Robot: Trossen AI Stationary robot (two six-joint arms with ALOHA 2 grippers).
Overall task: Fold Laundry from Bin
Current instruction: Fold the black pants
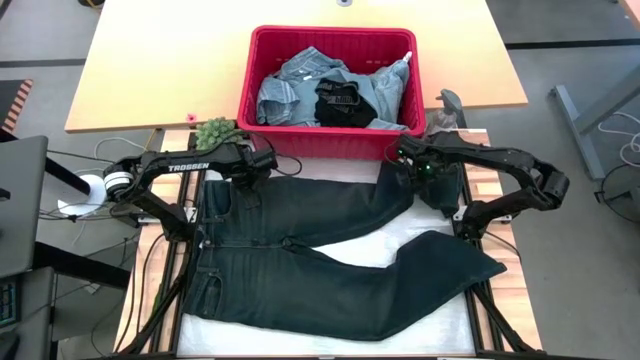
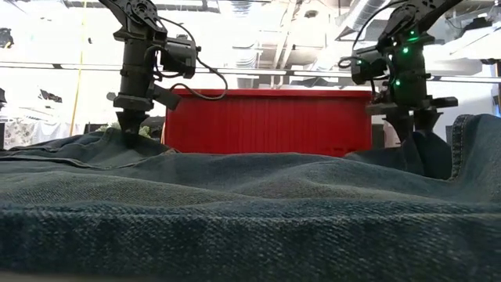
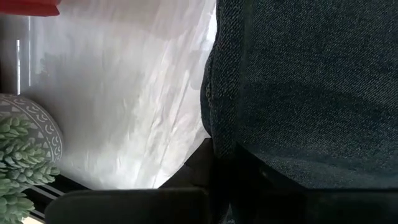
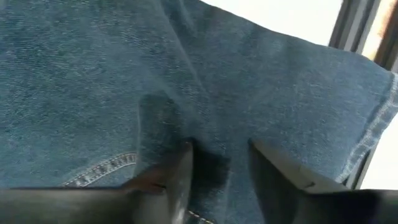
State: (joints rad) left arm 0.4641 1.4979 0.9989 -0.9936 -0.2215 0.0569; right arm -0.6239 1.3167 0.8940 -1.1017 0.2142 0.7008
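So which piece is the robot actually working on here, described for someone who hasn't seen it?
Start at the red bin at the table's far side. Just in front of it lie the dark jeans, legs spread on white sheeting. Unlike the pale denim heaped inside the bin, they are dark and laid flat.

A small green plant [image 1: 215, 131] in a patterned grey pot [image 3: 38, 127] stands near the left end of the tabletop's far edge, beside a white sheet [image 1: 330, 330] covering the tabletop.
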